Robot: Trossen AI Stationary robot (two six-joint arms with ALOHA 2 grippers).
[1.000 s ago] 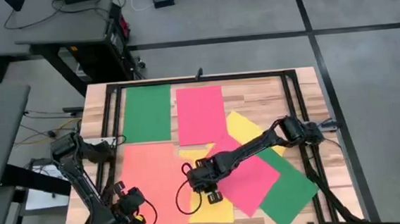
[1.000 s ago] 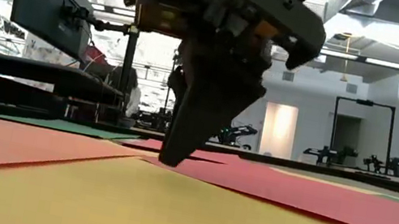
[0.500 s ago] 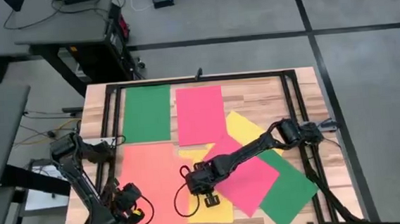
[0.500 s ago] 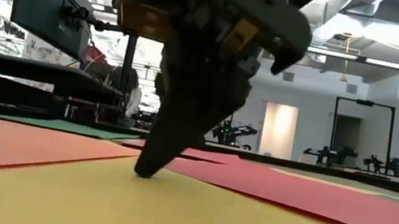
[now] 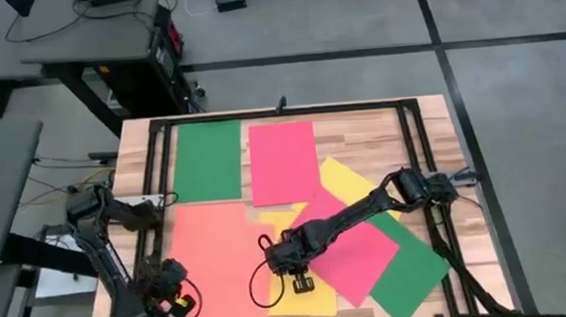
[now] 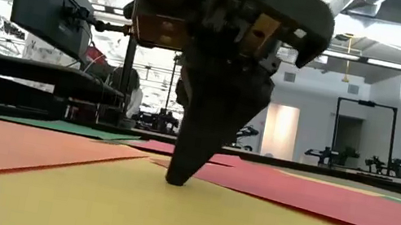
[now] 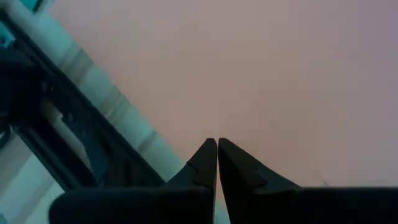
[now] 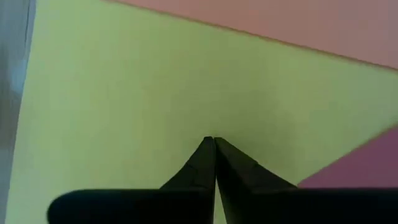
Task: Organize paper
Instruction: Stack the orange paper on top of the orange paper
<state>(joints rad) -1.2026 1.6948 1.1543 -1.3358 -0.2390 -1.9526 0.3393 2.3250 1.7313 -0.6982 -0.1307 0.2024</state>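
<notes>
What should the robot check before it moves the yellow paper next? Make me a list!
1. Right tool over the yellow sheet: ok, its shut tips point down onto it.
2. Tips really pressing the yellow sheet: cannot tell; the low view shows them at the surface.
3. Yellow sheet free to slide: not ok, a pink-red sheet overlaps one edge.
4. Orange sheet out of the way: not ok, it lies right against the yellow one.
5. Left tool clear of the right arm: ok, it sits at the table's near left corner, shut, by the orange sheet.
6. Sorted green and pink-red sheets at the far side undisturbed: ok.
</notes>
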